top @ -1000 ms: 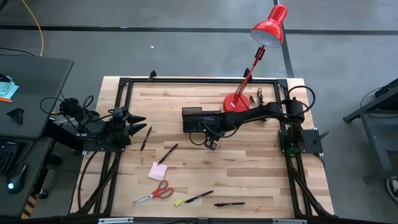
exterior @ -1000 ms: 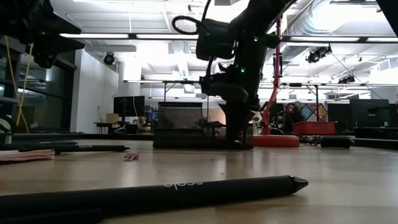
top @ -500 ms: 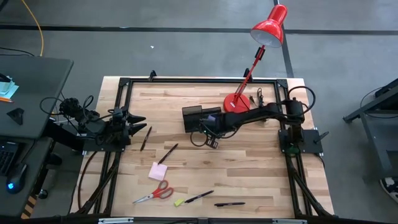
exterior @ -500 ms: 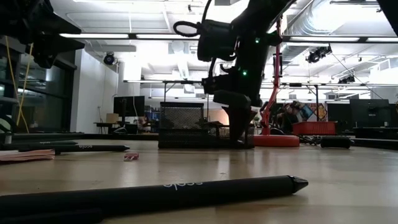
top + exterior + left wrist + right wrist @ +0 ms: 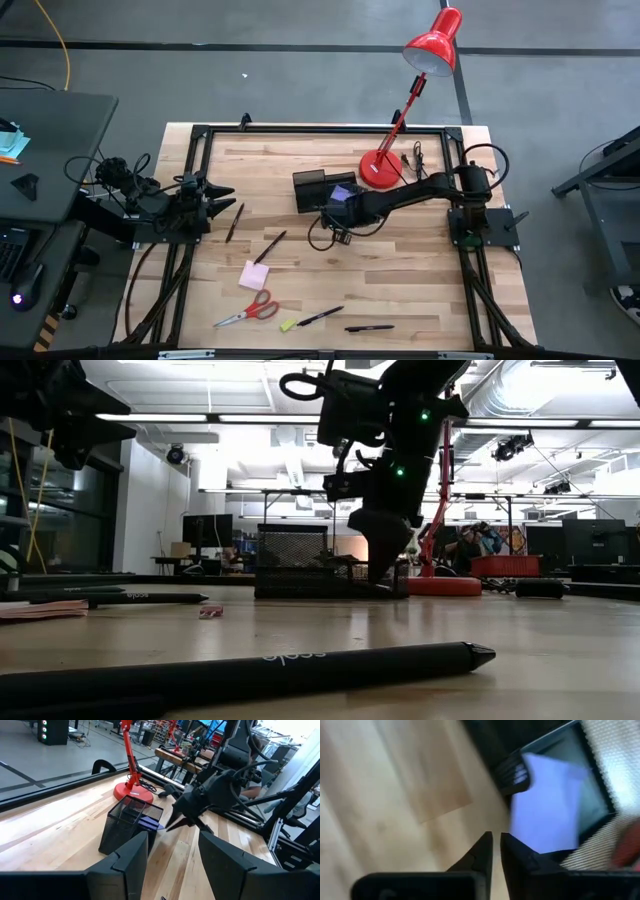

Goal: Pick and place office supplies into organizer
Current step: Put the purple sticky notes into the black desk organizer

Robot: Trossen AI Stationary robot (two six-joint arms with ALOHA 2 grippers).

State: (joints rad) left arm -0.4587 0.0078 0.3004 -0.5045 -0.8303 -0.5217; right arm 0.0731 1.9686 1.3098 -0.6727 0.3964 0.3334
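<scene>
Since a second ago the right gripper (image 5: 340, 237) has drawn back from the black wire-mesh rectangular organizer (image 5: 318, 189) and lifted, uncovering a purple square sticky-note pad (image 5: 342, 193) that now lies in the organizer's end compartment. The fingers have just begun to part, only a thin slit between the tips, with nothing held; that fits a pad just let go, and the retreat looks meant to clear the mesh wall before the next pick.

In the right wrist view the purple pad (image 5: 550, 802) sits just beyond the fingertips (image 5: 485, 842), inside the mesh rim, apart from them. How flat it rests in the compartment is hard to judge there.

The left gripper (image 5: 216, 192) waits at the table's left edge, its fingers (image 5: 132, 852) partly open and empty.

Well short of the right fingers lie a pink square sticky-note pad (image 5: 254, 275), red-handled scissors (image 5: 250, 311), a tiny yellow piece (image 5: 287, 325) and slim black pens (image 5: 320, 316). A red desk lamp (image 5: 380, 166) stands just behind the organizer. In the low view the right arm hides part of the organizer, and its inside cannot be seen.
</scene>
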